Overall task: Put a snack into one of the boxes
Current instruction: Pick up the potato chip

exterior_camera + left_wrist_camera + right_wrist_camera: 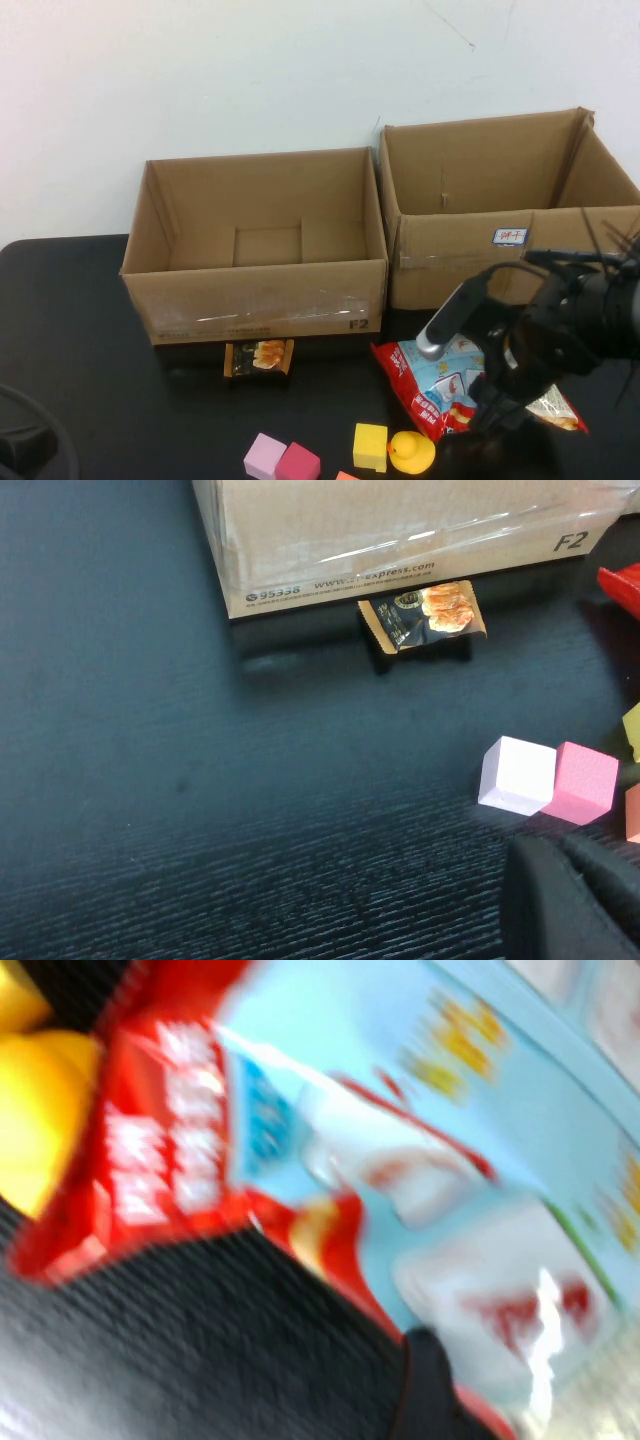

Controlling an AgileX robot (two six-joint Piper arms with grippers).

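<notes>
A red and light-blue snack bag [445,385] lies flat on the black table in front of the right cardboard box [470,250]. My right gripper [500,405] is low over the bag's right half; the bag fills the right wrist view [400,1160], which is blurred. A small dark snack packet [259,357] lies against the front wall of the left cardboard box [255,300], and also shows in the left wrist view [425,615]. Both boxes are open at the top with nothing inside. My left gripper [560,865] sits shut and empty at the table's front left corner [20,450].
A yellow duck [410,452] touches the bag's front corner, beside a yellow cube [370,445]. A pale pink cube [265,455] and a darker pink cube [298,463] lie at the front edge, also in the left wrist view [517,774]. A white wall stands behind the boxes.
</notes>
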